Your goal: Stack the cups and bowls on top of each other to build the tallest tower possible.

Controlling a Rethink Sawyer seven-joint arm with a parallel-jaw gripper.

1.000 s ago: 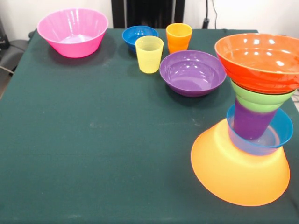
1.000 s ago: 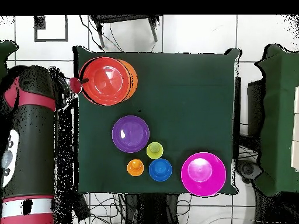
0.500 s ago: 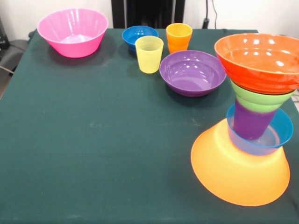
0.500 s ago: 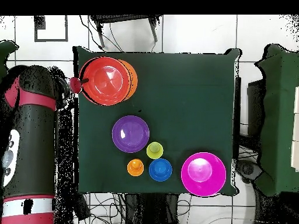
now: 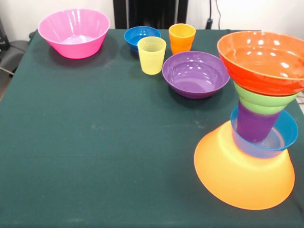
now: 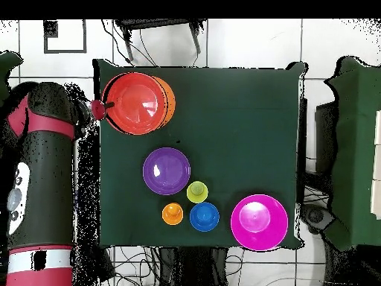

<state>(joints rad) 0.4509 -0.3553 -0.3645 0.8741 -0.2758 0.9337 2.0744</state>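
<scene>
The tower stands at the front view's right edge. From the bottom it is an upturned yellow-orange bowl (image 5: pixel 242 178), a light blue bowl (image 5: pixel 286 134), a purple cup (image 5: pixel 254 124), a green bowl (image 5: pixel 263 101) and an orange-red bowl (image 5: pixel 261 61) on top, slightly tilted. Loose at the far side are a pink bowl (image 5: pixel 73 32), a dark blue bowl (image 5: pixel 140 34), a yellow cup (image 5: pixel 151 55), an orange cup (image 5: pixel 181 38) and a purple bowl (image 5: pixel 195 73). The gripper (image 6: pixel 96 109) shows only in the overhead view, at the rim of the orange-red bowl (image 6: pixel 135 103).
The dark green table (image 5: pixel 95 142) carries everything. The tower stands at a table corner, close to two edges. In the overhead view the red and black arm (image 6: pixel 41 186) lies alongside the table's left edge. A chair (image 6: pixel 160 33) stands beyond the top edge.
The orange-red top bowl has shifted and tilted slightly. The arm has crept a little toward the tower's end of the table. The loose cups and bowls have not moved.
</scene>
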